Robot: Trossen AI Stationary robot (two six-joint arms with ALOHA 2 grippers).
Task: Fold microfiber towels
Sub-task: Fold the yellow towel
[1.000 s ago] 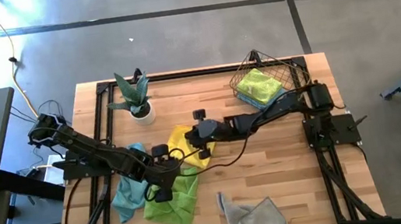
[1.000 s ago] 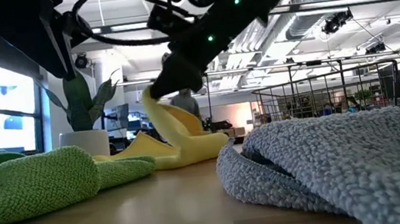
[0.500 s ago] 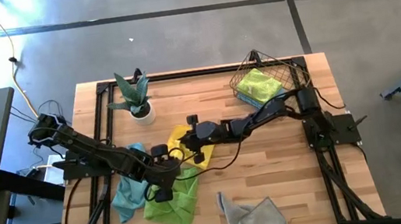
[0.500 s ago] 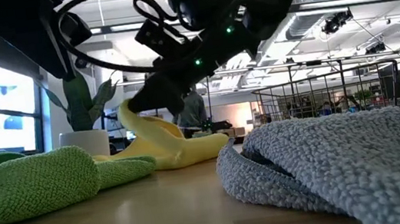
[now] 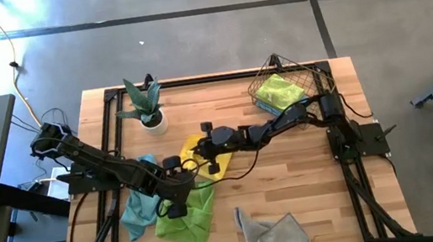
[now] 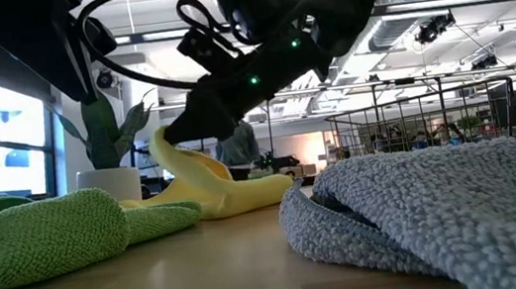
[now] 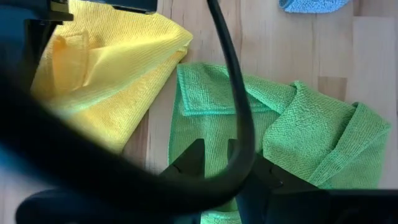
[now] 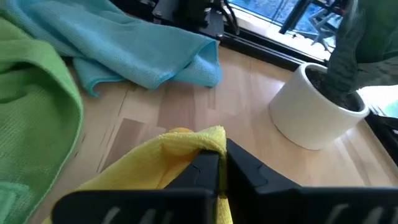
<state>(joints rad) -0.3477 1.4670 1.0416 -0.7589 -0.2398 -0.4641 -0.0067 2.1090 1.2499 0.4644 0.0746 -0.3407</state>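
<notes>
Right gripper (image 8: 219, 169), pinched tight on an edge of the yellow towel (image 5: 204, 152) at table centre, seems to be mid-fold, carrying that edge toward nine o'clock. Next it likely needs to lay the edge flat on the far side and let go. Left gripper (image 7: 214, 158) hovers over the lime green towel (image 7: 280, 137) at seven o'clock, fingers slightly apart, gripping nothing.

Looking at one table from four angles

Overhead staring straight down, low cam peeking across the tabletop, wrist cams hovering close, all sharing the yellow towel (image 5: 201, 152).
</notes>
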